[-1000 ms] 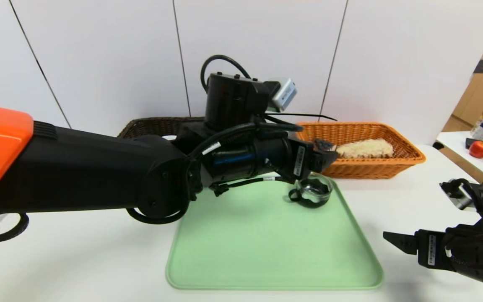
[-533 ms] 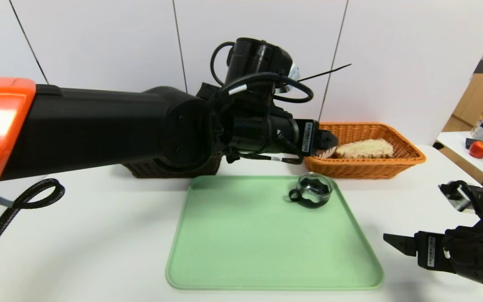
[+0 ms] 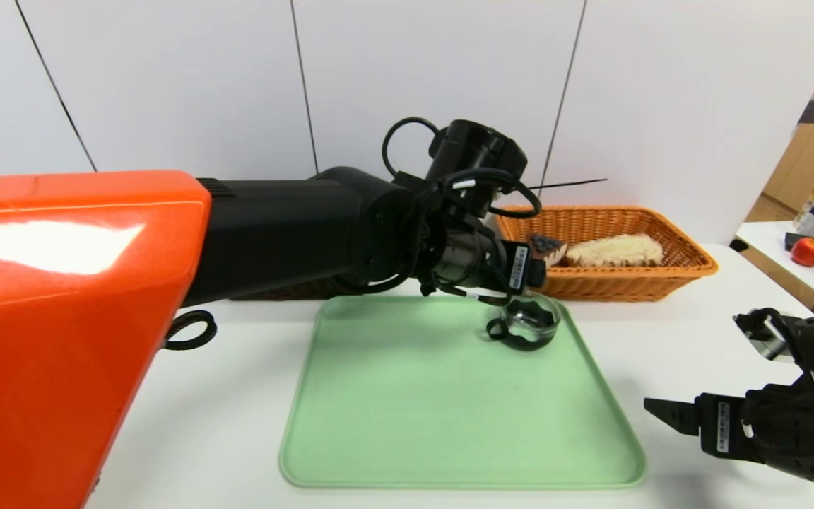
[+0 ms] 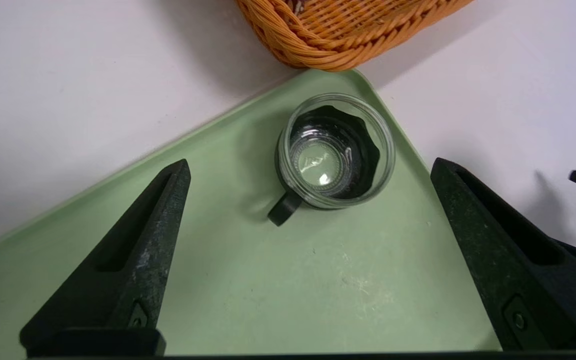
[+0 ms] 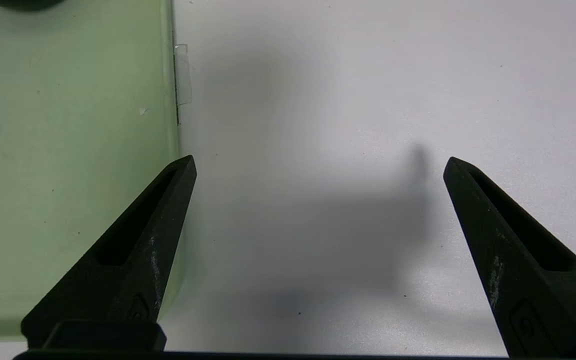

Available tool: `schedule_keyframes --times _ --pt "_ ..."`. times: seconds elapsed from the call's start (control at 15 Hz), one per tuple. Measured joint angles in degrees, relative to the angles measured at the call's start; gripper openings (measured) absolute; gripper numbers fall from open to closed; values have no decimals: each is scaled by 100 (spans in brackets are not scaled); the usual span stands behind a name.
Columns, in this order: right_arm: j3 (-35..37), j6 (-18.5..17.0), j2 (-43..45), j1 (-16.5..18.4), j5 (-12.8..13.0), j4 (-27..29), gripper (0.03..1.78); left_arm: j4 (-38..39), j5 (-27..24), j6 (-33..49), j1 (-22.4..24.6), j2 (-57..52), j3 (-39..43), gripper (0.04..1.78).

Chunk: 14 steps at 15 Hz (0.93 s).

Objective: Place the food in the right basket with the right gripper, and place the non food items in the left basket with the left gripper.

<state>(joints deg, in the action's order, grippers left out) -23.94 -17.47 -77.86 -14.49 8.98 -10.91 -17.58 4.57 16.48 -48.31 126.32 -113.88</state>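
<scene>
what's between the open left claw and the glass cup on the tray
Nothing: in the left wrist view, only bare green tray lies between left claw and glass cup.

There are two wicker baskets: one orange basket and one dark brown basket, mostly hidden behind the left arm. One green tray lies on the one white worktop. One glass cup with a black handle stands on the tray. The orange basket holds two food items: one pale bread piece and one darker piece beside it. Two grippers show, the left gripper and the right gripper, each with two black fingers spread wide.
</scene>
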Motion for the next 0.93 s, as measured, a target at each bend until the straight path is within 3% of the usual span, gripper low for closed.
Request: schedule_keyframes --times 0.53,0.93 --pt "62 -77 -72 0 -1 -6 171 157 510 -419 -102 424 -1 169" --pt "88 -152 -72 -11 0 -9 171 323 540 -678 -179 560 -1 169"
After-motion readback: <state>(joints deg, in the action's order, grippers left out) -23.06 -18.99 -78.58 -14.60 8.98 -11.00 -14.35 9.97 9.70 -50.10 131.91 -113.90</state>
